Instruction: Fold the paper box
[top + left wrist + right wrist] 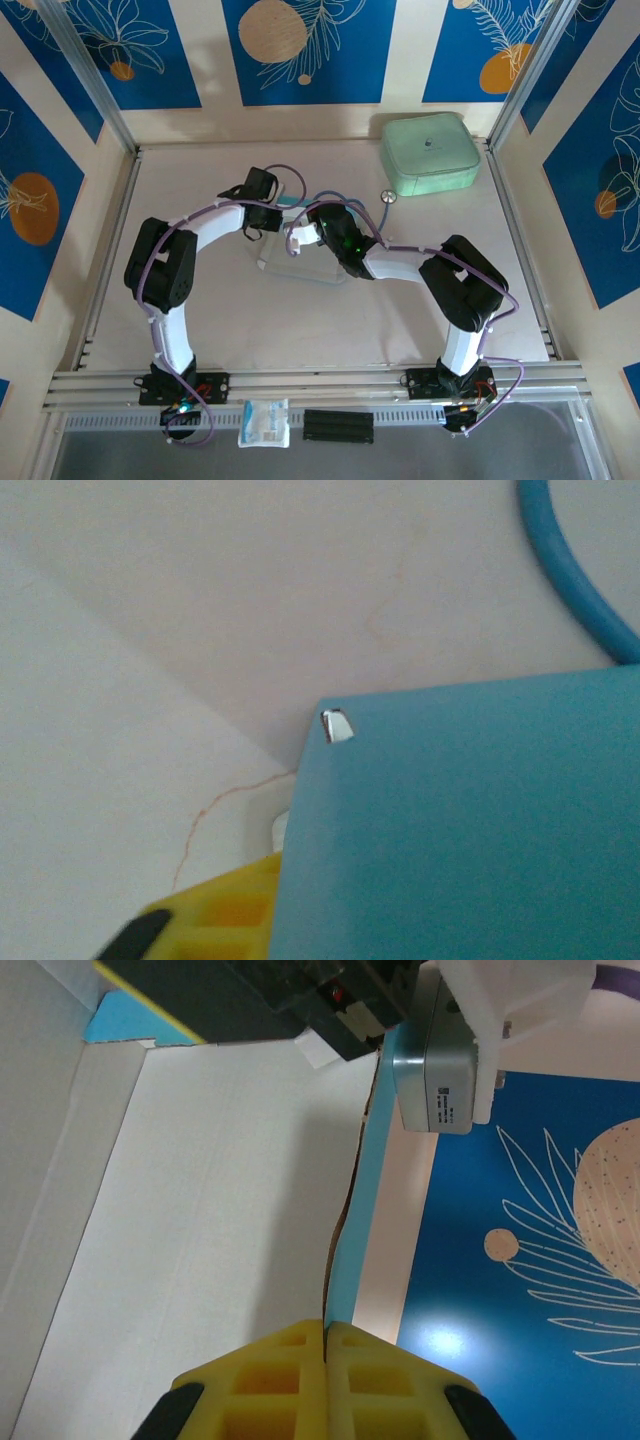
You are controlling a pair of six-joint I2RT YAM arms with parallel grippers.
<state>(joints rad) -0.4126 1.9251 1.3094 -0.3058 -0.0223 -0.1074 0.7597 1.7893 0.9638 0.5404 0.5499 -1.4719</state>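
The paper box (pixel 460 820) is light blue outside, white inside. Mint-green case (pixel 430 152). Deep blue wall panels (pixel 350 60), white leaf outlines, tan circles.

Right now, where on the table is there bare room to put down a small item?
Free: the near strip between the paper box and the two arm bases; the far-left corner, beyond the left arm. Crowded: the middle, where both arms meet over the box, and the far right by the mint-green case.

On the table (pixel 250 335) the paper box (pixel 300 268) lies central, the case (pixel 430 155) behind it rightward.
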